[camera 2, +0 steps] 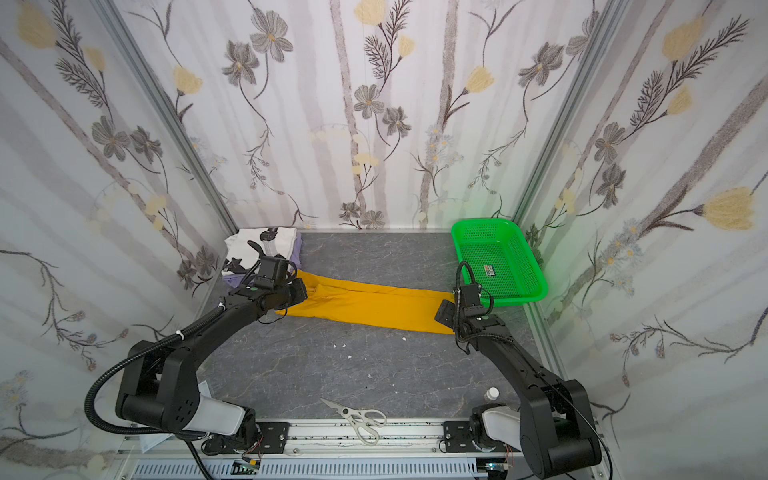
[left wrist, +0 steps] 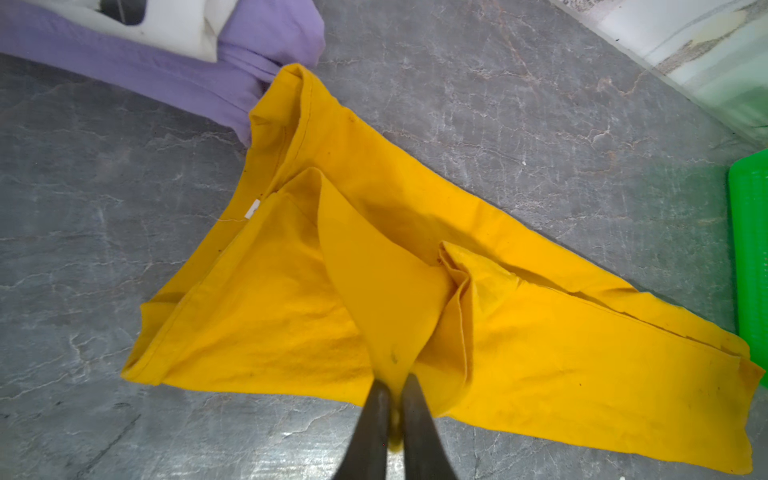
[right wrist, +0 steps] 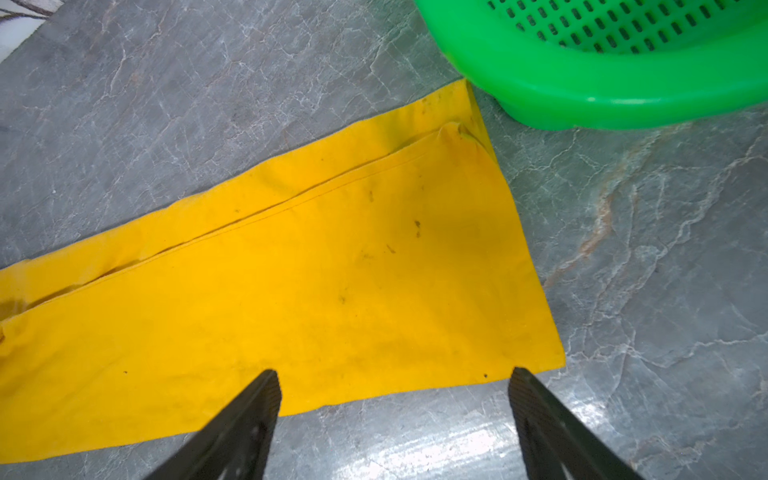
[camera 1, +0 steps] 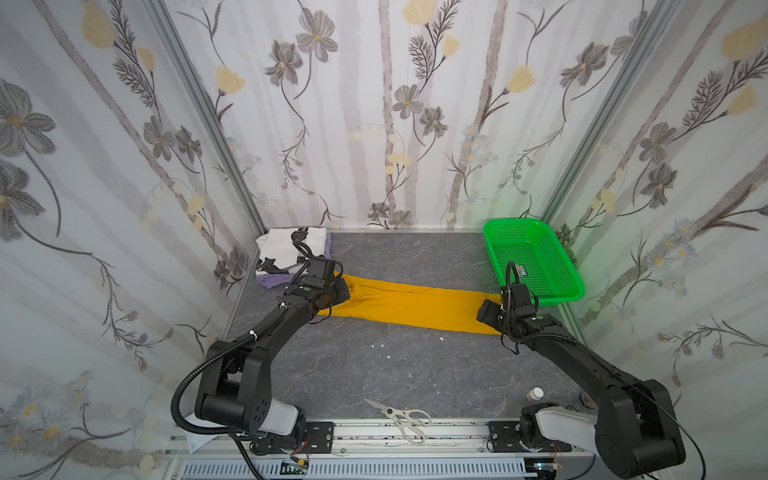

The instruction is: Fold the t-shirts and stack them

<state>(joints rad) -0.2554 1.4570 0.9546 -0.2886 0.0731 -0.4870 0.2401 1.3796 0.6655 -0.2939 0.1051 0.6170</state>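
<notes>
Scissors with white handles and steel blades point(camera 1: 399, 417) are seen at the front rail, well apart from the work. Plain mustard-yellow cloth t-shirt point(camera 1: 411, 305) is laid as a long strip across mid-table, its long axis running claw to claw. Left gripper point(left wrist: 395, 382) is narrowed on a tented fold at the collar end; right gripper point(right wrist: 392, 372) is spread wide over the hem end, nothing held. White black-printed t-shirt point(camera 1: 286, 245) is stacked on pale lavender t-shirt point(camera 1: 270, 281) just behind the left claw, so the left arm is judged nearer for stacking

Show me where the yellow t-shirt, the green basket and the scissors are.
yellow t-shirt point(camera 1: 415, 307): in a top view, middle of the folded strip.
green basket point(camera 1: 561, 297): in a top view, its near rim.
scissors point(camera 1: 391, 411): in a top view, the pivot.
</notes>
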